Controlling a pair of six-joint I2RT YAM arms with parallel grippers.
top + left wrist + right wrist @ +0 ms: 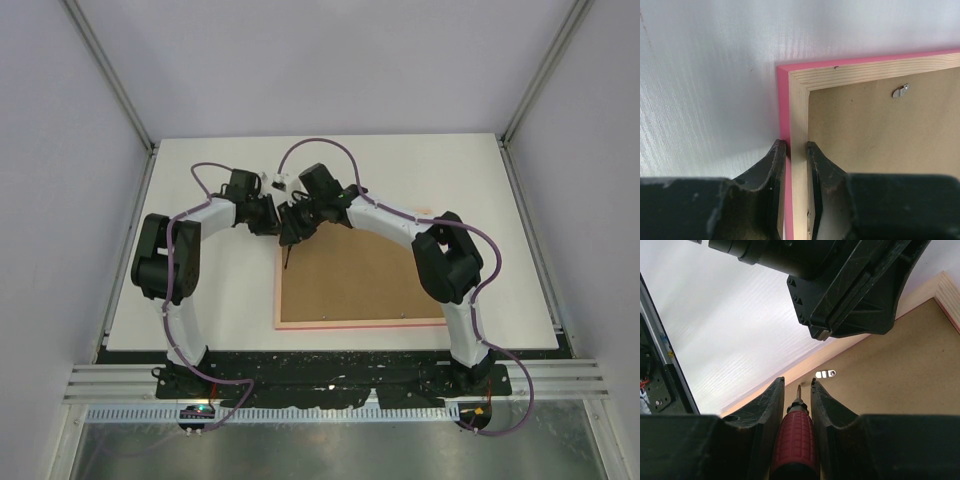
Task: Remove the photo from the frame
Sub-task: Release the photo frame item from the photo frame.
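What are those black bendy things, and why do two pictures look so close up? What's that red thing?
Those are two robot arms, the left arm and the right arm, seen from a camera overhead. The two close-ups come from little cameras on their wrists. On the white table lies a pink frame, face down, so you see its brown backing board and not the photo. The left gripper pinches the frame's side. The right gripper holds a red-handled screwdriver, pointing toward a small metal tab.
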